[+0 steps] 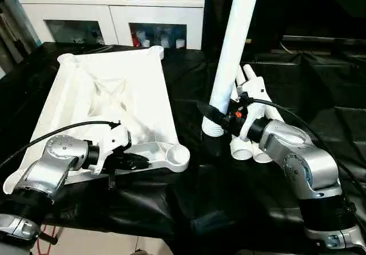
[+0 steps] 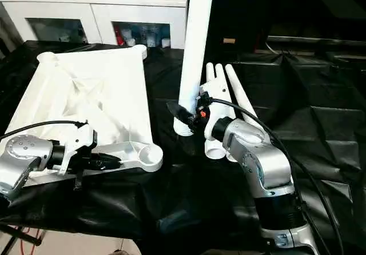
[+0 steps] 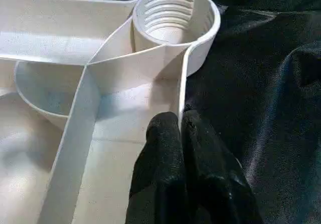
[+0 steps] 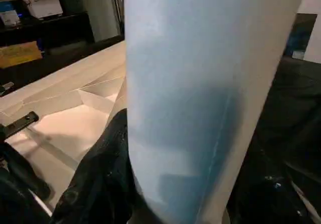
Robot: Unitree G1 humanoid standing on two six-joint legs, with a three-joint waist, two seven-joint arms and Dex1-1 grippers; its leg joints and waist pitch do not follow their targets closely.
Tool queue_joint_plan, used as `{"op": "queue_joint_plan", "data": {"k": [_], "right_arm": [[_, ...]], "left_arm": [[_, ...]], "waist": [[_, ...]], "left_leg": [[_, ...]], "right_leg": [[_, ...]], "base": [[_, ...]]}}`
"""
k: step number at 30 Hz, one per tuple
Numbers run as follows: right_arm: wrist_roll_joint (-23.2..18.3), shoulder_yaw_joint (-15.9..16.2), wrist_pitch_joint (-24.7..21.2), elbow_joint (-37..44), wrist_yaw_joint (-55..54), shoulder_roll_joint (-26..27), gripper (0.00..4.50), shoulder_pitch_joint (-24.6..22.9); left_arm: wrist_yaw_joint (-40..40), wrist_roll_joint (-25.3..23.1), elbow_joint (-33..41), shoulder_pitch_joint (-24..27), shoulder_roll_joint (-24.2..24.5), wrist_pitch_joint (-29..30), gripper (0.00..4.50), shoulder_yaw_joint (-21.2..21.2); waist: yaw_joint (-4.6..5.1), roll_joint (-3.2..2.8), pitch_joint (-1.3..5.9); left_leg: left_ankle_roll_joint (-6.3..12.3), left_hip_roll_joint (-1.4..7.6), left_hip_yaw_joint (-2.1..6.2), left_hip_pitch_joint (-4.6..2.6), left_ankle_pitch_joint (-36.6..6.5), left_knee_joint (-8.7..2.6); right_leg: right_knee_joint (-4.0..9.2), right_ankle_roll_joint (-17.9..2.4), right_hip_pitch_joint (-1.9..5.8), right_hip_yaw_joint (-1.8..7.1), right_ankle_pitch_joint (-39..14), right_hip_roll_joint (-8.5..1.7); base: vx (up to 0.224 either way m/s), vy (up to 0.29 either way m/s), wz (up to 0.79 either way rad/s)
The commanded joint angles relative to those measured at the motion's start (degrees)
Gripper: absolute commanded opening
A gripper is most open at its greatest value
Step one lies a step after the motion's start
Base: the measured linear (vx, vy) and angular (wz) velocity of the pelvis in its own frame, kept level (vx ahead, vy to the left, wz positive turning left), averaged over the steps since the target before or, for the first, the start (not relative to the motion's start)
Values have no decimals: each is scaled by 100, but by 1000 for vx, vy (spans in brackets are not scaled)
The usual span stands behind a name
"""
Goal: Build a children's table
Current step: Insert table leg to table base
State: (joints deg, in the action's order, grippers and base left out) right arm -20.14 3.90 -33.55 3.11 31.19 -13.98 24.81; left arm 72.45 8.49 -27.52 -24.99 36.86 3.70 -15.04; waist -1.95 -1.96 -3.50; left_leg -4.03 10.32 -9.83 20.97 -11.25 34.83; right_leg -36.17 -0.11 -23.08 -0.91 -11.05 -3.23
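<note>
Pinching the near rim of the tabletop, the left gripper has its two black fingers pressed together on the thin outer wall just short of the near right corner socket. That hold looks meant to steady the top on the black cloth while a leg goes in. The tabletop lies on the left of the scene, underside up, ribs and sockets facing the ceiling, so the threaded socket mouths are open to receive legs from above. Its long axis runs from near to far, leaning slightly to the right as it goes away, with the far corners toward the white cabinet.

To the right of that corner, the right gripper is clamped around the lower part of one leg, a finger on either side of the tube. This leg stands nearly upright, its ribbed lower end pointing down well above the cloth, close to the right of the near right socket but apart from it; its upper end leans a little to the right. Held so, it seems ready to be carried over the socket and lowered in.

Just behind and right of the gripper, the three spare legs lie side by side on the cloth, long axes running near to far, open ends toward the robot.
</note>
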Motion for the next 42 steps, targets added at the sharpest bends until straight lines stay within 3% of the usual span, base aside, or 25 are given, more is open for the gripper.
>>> {"op": "queue_joint_plan", "data": {"k": [1,6,7,10,11,13,14,20,23,24,33,34,40,41,42], "right_arm": [[-48,4,-55,0,28,4,191,105],[-42,5,-48,-19,30,7,191,118],[-40,7,-47,-19,28,9,191,119],[-26,5,-34,-38,27,13,191,133],[-23,5,-35,-37,26,15,191,135],[-12,11,-33,-38,23,14,191,136],[-12,11,-33,-38,23,14,191,136],[6,32,-22,-44,28,12,191,142],[6,33,-19,-46,30,14,191,145],[-2,31,-20,-49,36,19,191,143],[-55,34,-56,-68,79,38,191,165],[-60,39,-63,-66,84,39,191,165],[-146,40,-85,-81,122,134,191,123],[-162,37,-86,-92,133,152,191,124],[-172,35,-86,-102,142,164,191,126]], "left_arm": [[-11,-144,-165,17,62,67,0,-58],[-91,-180,-360,-64,-42,-51,0,12],[-87,-182,-370,-67,-43,-57,57,13],[-205,-284,-445,-85,-80,-255,57,18],[-216,-298,-452,-84,-84,-273,57,17],[-163,-258,-469,-88,-102,-194,57,30],[-163,-258,-469,-88,-102,-194,91,30],[-271,-379,-622,-155,-165,-414,100,42],[-228,-341,-642,-162,-192,-403,100,70],[-106,-238,-637,-172,-224,-285,83,111],[93,60,-508,-139,-287,-8,21,247],[111,108,-459,-127,-307,59,3,281],[-44,201,44,140,-480,380,0,270],[-109,148,94,169,-500,409,0,234],[-163,97,131,189,-515,429,0,204]], "waist": [[-32,-90,407],[-35,-96,409],[-36,-100,405],[-32,-93,393],[-36,-121,400],[-38,-113,403],[-40,-108,400],[-44,-127,407],[-48,-126,403],[-48,-107,402],[-48,-118,403],[-50,-101,406],[-34,-99,438],[-38,-57,445],[-41,-64,442]], "left_leg": [[-265,184,70,-81,-1199,-436],[-254,178,65,-81,-1181,-431],[-260,176,63,-86,-1229,-431],[-269,180,69,-84,-1342,-440],[-268,177,74,-89,-1330,-435],[-267,187,78,-85,-1291,-440],[-268,186,76,-77,-1281,-441],[-253,185,77,-71,-1238,-441],[-261,181,74,-80,-1310,-440],[-259,183,71,-79,-1313,-441],[-250,187,74,-76,-1298,-446],[-247,190,72,-74,-1262,-445],[-129,186,72,-32,-874,-418],[-65,188,70,-25,-778,-411],[-32,179,63,-25,-746,-408]], "right_leg": [[412,-1297,266,206,-852,-359],[402,-1349,273,200,-707,-356],[414,-1342,269,202,-791,-359],[440,-1278,265,208,-1084,-366],[444,-1239,264,212,-1132,-369],[444,-1243,261,212,-1101,-373],[439,-1253,262,210,-1087,-369],[432,-1255,265,206,-976,-366],[446,-1246,256,208,-1107,-369],[450,-1241,255,210,-1134,-372],[445,-1275,251,210,-1106,-377],[439,-1280,257,210,-1056,-377],[377,-1388,304,201,-366,-375],[356,-1420,319,202,-229,-379],[367,-1420,315,200,-212,-374]], "base": [[0,0,0],[0,0,0],[0,0,0],[0,0,0],[0,0,0],[0,0,0],[0,0,0],[0,0,0],[0,0,0],[0,0,0],[0,0,0],[0,0,0],[0,0,0],[0,0,0],[0,0,0]]}}
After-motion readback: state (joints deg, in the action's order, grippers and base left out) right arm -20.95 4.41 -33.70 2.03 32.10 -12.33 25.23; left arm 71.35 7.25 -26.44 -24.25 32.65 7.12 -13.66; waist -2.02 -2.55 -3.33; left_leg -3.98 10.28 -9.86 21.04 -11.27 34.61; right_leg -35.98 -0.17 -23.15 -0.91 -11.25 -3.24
